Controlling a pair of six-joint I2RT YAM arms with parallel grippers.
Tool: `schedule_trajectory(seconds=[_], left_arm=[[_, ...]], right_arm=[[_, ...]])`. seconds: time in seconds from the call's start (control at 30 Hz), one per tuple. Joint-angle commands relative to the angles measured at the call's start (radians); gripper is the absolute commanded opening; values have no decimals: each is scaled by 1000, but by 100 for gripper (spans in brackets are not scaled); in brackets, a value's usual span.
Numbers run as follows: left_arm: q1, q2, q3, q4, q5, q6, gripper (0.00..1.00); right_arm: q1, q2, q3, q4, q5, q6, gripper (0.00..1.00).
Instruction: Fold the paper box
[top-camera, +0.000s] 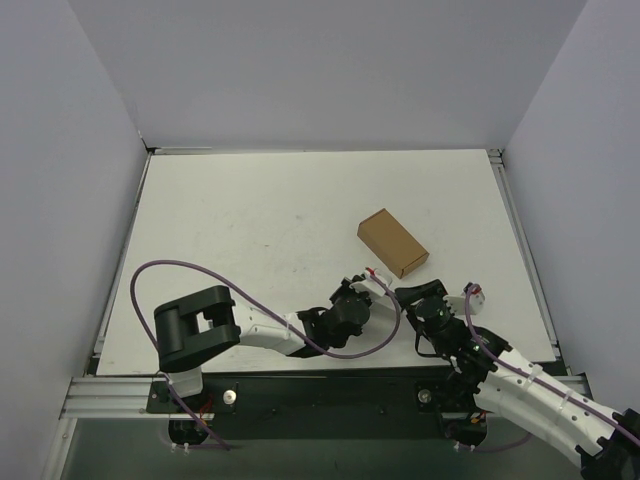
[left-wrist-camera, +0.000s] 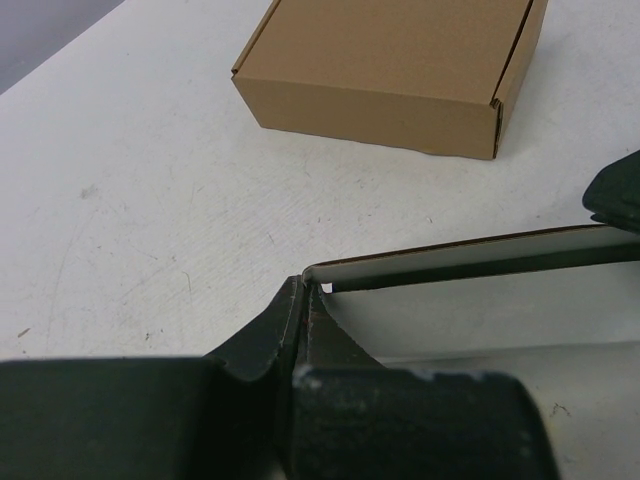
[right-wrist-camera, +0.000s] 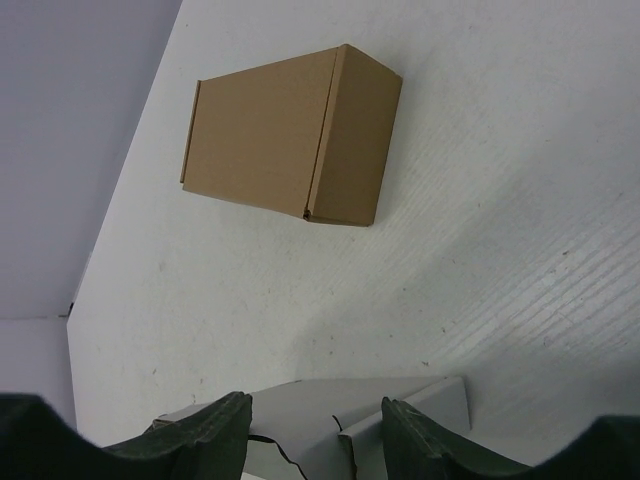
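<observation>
Left wrist view: the left gripper (left-wrist-camera: 303, 292) is closed on a corner of the paper box (left-wrist-camera: 470, 310), its two dark fingers meeting over the card's edge. From that pinch the card runs off to the gripper's right as a thin, smooth white-grey panel with a brown-tinged top edge and a shadowed fold line. Its far end is cut off by the frame. Ahead of the gripper and slightly right, well apart from the card, lies the brown box (left-wrist-camera: 390, 80), closed matte cardboard with a side flap seam. The white tabletop (left-wrist-camera: 150, 200) is scuffed with fine scratches. A dark shape at the right border is too cropped to name.

Right wrist view: the right gripper (right-wrist-camera: 312, 420) has its fingers apart, with the paper box's pale panels and a notched edge showing between and beyond them. Whether the fingers touch the card cannot be told. The lower part of the card is cut off. The brown box sits well ahead, to the left.

Top view: both grippers meet nose to nose near the tabletop's near edge, the brown box just beyond them. The card cannot be made out here, white against white.
</observation>
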Motion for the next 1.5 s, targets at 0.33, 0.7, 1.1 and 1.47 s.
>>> schedule_trajectory(seconds=[0.33,0.7,1.1,1.47], left_arm=[[-31,109,-20,-250,114,-28,0],[-35,84,7,-298,119,-46,0],[-69,14,14,-312,56,-15,27],[-74,-44,9,-318,28,21,50]], right_arm=[[73,41,-45,-32,72,68,26],[145,65,-68,-117,164,124,11],[162,113,-73,-126,205,169,7],[168,131,-70,-135,222,184,6]])
